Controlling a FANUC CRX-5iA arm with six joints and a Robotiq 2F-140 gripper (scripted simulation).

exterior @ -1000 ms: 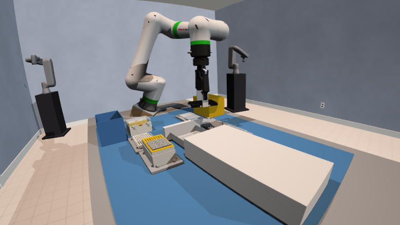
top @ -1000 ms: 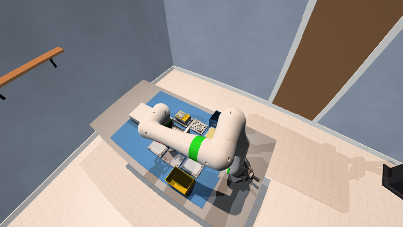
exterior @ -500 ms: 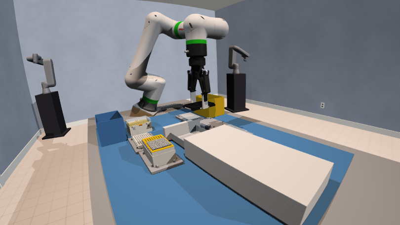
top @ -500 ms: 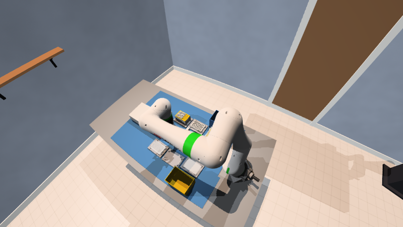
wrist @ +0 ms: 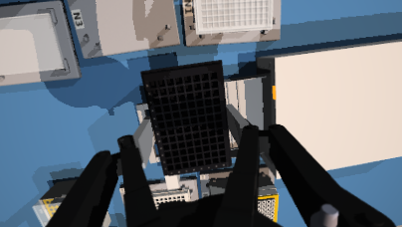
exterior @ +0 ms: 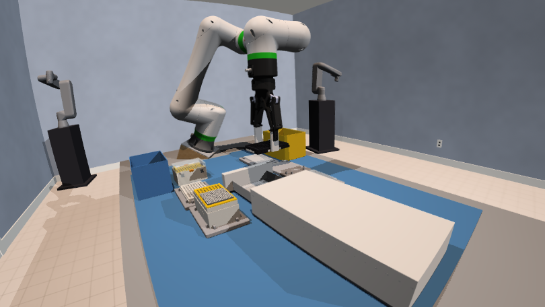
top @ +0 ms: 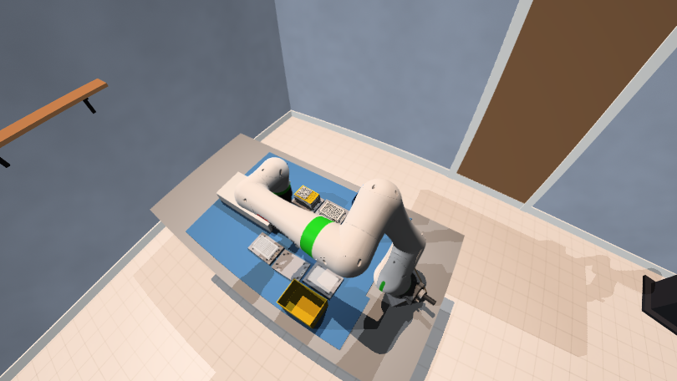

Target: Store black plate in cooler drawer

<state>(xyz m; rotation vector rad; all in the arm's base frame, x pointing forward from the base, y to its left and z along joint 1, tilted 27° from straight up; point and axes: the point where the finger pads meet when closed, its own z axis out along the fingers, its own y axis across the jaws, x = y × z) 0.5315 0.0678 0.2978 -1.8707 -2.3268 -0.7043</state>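
My gripper (wrist: pixel 190 120) is shut on the black plate (wrist: pixel 189 116), gripping it by its long sides with the wells facing up. In the exterior view the black plate (exterior: pixel 260 147) hangs level in the gripper (exterior: pixel 266 143), some way above the open drawer (exterior: pixel 251 176) of the cooler CD (exterior: pixel 350 225). In the wrist view the plate covers most of the drawer, and its long side runs across it. Part of the drawer floor (wrist: pixel 245 100) shows beside the cooler's housing (wrist: pixel 338 105). The amber lamp (wrist: pixel 274 92) is lit. Nest N3 (wrist: pixel 131 27) is bare.
A lidded plate (wrist: pixel 32 45) sits in the nest left of N3 and a white well plate (wrist: pixel 234 15) in the nest to its right. A yellow bin (exterior: pixel 287 141) stands behind the gripper. A blue bin (exterior: pixel 150 173) and two tip boxes (exterior: pixel 215 202) (exterior: pixel 188 171) stand left of the cooler.
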